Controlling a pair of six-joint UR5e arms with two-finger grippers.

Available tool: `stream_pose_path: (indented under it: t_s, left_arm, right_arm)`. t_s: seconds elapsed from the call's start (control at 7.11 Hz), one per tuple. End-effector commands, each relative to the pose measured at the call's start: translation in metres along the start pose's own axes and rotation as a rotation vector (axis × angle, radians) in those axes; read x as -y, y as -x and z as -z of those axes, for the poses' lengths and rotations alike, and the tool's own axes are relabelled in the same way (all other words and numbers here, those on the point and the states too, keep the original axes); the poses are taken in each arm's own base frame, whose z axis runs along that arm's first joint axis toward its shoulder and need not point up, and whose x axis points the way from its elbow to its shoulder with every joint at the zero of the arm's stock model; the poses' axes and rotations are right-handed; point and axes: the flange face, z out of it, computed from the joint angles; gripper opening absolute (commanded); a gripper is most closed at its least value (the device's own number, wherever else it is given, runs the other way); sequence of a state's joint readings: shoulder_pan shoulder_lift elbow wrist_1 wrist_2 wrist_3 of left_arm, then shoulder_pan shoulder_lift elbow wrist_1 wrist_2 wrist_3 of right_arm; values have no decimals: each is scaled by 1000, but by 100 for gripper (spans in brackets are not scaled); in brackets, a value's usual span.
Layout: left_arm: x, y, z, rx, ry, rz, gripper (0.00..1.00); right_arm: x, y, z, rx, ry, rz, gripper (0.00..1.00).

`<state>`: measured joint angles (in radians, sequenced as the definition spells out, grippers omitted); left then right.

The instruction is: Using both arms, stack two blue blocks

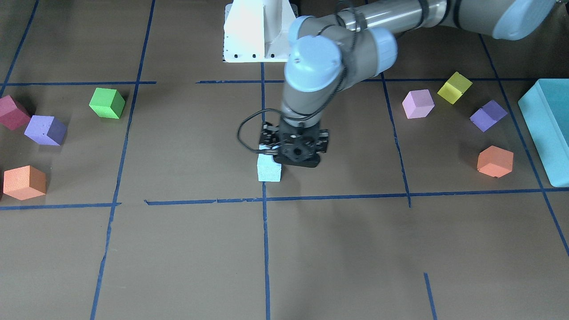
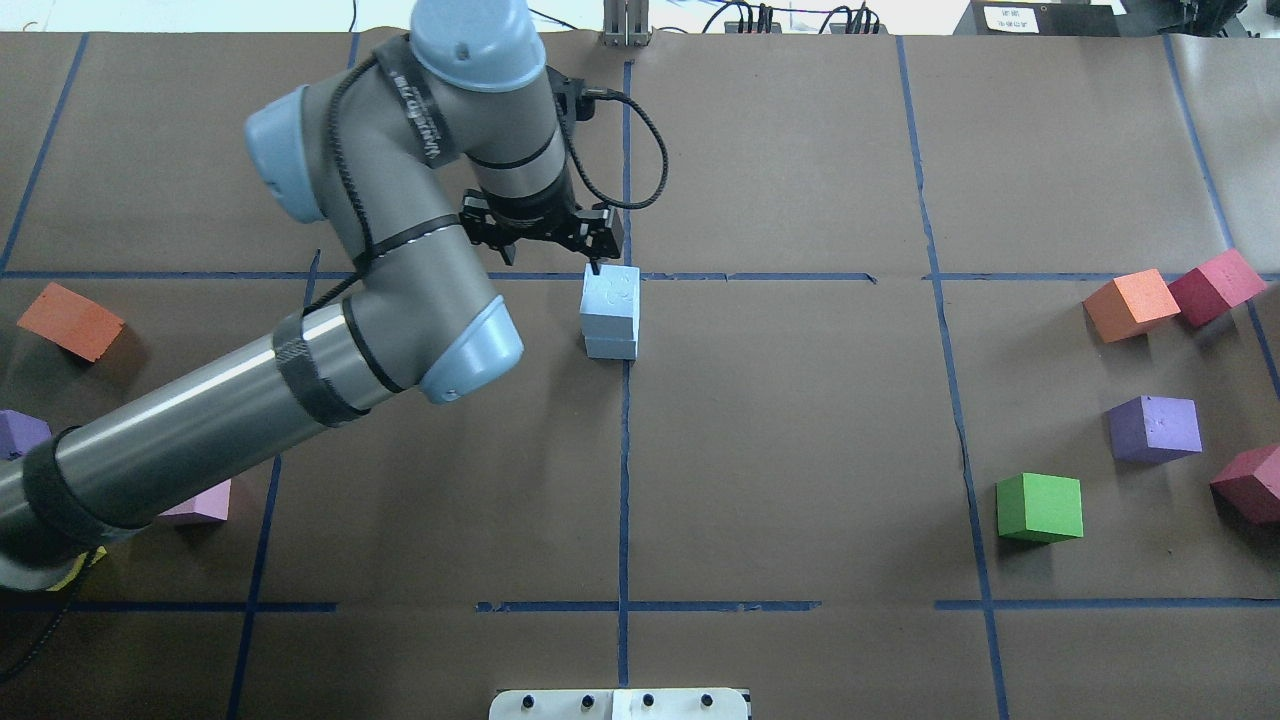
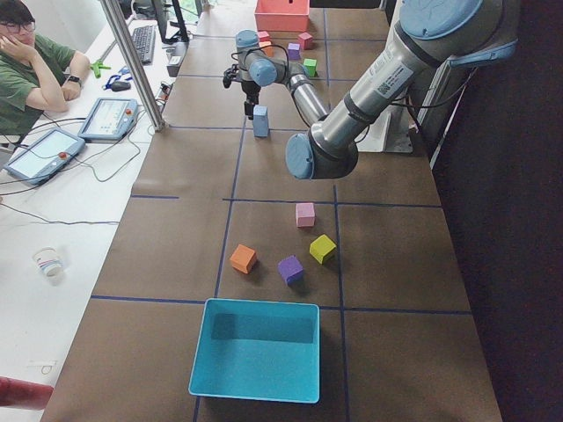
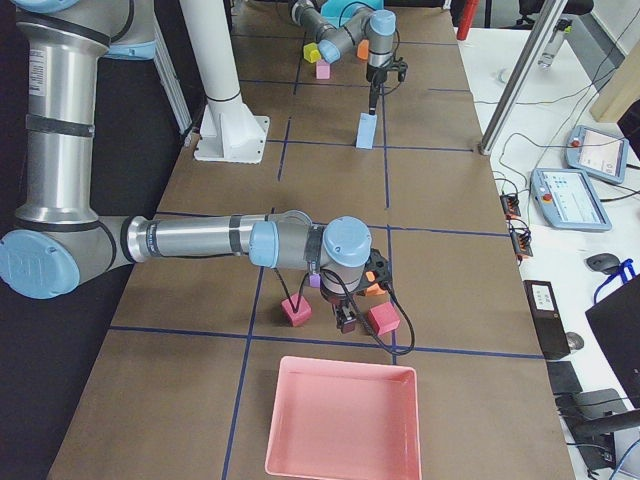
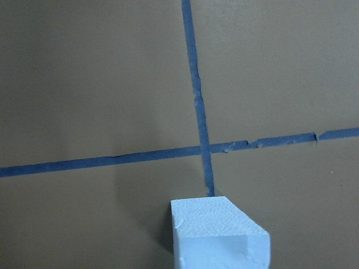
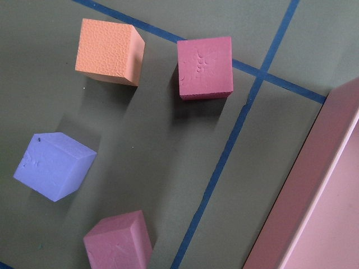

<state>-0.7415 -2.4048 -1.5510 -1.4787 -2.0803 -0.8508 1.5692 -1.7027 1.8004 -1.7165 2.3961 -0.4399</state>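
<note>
The two blue blocks stand stacked at the table's middle on a tape line, the sky-blue block (image 2: pixel 612 296) on top of the lower one (image 2: pixel 610 347). The stack also shows in the front view (image 1: pixel 269 171), the left view (image 3: pixel 260 121) and the right view (image 4: pixel 365 130). My left gripper (image 2: pixel 552 258) (image 1: pixel 293 155) hangs open just above and slightly to the robot's left of the stack, holding nothing. The top block's upper face (image 5: pixel 219 232) lies at the bottom of the left wrist view. My right gripper (image 4: pixel 345 320) hovers low by the pink tray; I cannot tell its state.
Loose cubes lie on both sides: green (image 2: pixel 1040 507), purple (image 2: pixel 1155 428), orange (image 2: pixel 1130 303), red (image 2: pixel 1215 285), orange (image 2: pixel 70 320). A teal box (image 1: pixel 546 129) stands at the left end, a pink tray (image 6: pixel 320 196) at the right end. Orange (image 6: pixel 109 50), red (image 6: pixel 205 67) and purple (image 6: pixel 53 165) cubes lie under the right wrist.
</note>
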Motion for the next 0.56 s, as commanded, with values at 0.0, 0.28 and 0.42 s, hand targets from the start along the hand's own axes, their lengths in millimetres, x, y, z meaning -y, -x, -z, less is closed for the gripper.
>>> stream_pose_path:
  t_s: [0.0,0.28,0.42]
  left_arm:
    - [-31,158,33,22,24,-178,100]
    - [-67,338,62,49,44,-225,100]
    - [-88,426,86,11,49,-174,100]
  right_arm:
    - [0,0,0,0,1,-1,99]
    - [-1,-1,-1,0,3,-6,99]
    - [-1,-1,-1,0,4,-10,100]
